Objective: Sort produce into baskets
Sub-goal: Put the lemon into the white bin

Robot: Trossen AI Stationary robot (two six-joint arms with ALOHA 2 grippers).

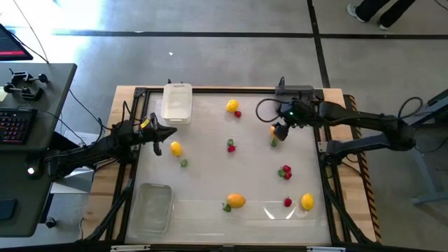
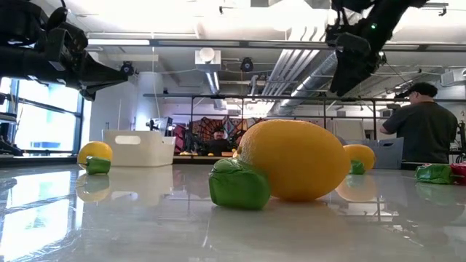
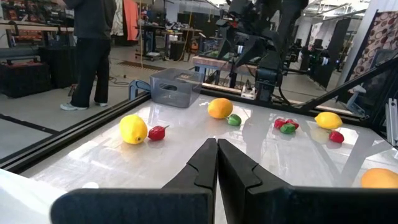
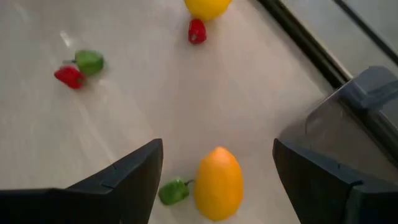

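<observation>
The produce lies scattered on the white tabletop. An orange fruit [image 4: 217,182] with a small green piece [image 4: 173,191] beside it lies below my right gripper [image 4: 217,149]. That gripper hangs open above them, tilted down, near the dark grey basket [image 4: 354,118] and touching nothing; the high view shows it [image 1: 280,131] at the far right. My left gripper [image 1: 164,133] is shut and level at the left side, near a yellow fruit [image 1: 176,148]. The white basket [image 1: 176,103] stands far left, the clear basket [image 1: 150,208] near left.
More pieces lie about: a yellow one with a red one [image 1: 232,106] at the far side, red and green bits [image 1: 230,145] mid-table, an orange one [image 1: 236,200] and a yellow one [image 1: 307,201] near the front. A person [image 2: 422,124] stands beyond the table.
</observation>
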